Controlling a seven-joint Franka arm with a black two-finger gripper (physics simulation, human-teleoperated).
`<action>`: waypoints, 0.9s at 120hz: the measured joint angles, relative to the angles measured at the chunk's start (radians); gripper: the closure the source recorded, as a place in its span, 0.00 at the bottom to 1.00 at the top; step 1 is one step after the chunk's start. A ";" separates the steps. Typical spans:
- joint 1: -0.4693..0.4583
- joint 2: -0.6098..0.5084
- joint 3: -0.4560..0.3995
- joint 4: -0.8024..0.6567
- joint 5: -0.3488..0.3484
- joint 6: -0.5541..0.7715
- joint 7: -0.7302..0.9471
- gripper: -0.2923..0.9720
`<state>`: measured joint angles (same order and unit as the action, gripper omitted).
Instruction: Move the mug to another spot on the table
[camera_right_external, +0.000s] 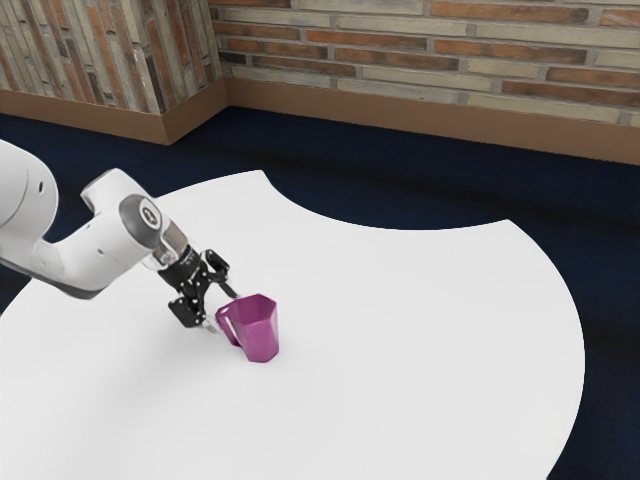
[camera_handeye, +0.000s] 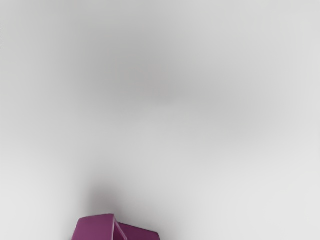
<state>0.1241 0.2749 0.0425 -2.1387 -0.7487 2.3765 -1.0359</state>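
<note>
Purple mug (camera_handeye: 107, 229) sits closest of all, a faceted rim and wall just under the hand in the wrist view. In the exterior view the tool (camera_right_external: 218, 312) comes in low and slanted against the side of the mug (camera_right_external: 258, 330) that faces the arm, where the handle seems to be. Whether the tool is apart or clamped on the mug I cannot tell from this angle. The mug stands on its base, roughly upright, on the part of the white tabletop (camera_right_external: 420, 330) toward the exterior view's left, well in from the edges.

My reading is that the grasp is the step in hand: the hand has reached the mug, and the carry is not yet done. The next move calls for a firm hold at the handle side, then a lift or slide toward another patch of the surface without tipping the mug.

Beyond the mug, pale tabletop (camera_handeye: 160, 100) stretches open toward the exterior view's right, and I see nothing there to block the way. Dark floor (camera_right_external: 420, 190) and a brick wall (camera_right_external: 430, 50) lie behind.
</note>
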 joint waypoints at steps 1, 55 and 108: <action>0.000 0.000 0.002 0.000 0.000 0.000 0.001 0.24; 0.009 -0.081 0.116 0.167 0.282 -0.243 0.089 0.23; -0.177 -0.317 0.110 0.447 0.658 -0.618 0.557 0.23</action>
<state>-0.0529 -0.0419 0.1525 -1.6917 -0.0911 1.7581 -0.4787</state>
